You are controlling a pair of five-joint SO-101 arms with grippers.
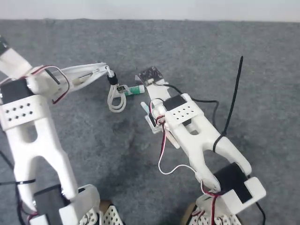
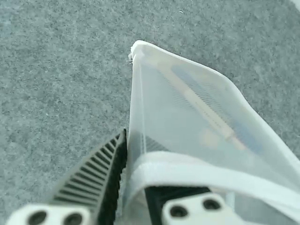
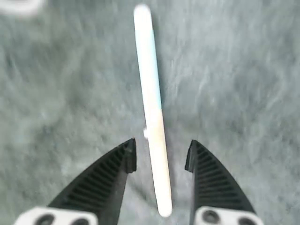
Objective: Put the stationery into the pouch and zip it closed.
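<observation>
My left gripper (image 2: 138, 165) is shut on one end of a translucent white pouch (image 2: 187, 122), held above the grey carpet; blurred blue and orange shapes show through its mesh. From above, the pouch (image 1: 86, 75) sticks out to the right of the left gripper (image 1: 55, 80), and a white cord loop (image 1: 116, 101) hangs from its far end. A thin pale blue and cream pen (image 3: 152, 108) lies on the carpet. My right gripper (image 3: 160, 157) is open, one finger on each side of the pen's near end. In the high view, the pen (image 1: 133, 90) lies under the right gripper (image 1: 146, 80).
Grey carpet (image 1: 211, 56) covers the whole work surface. A black cable tie (image 1: 234, 93) stands up from the right arm, and loose red and white wires (image 1: 164, 154) hang under it. Both arm bases stand at the near edge.
</observation>
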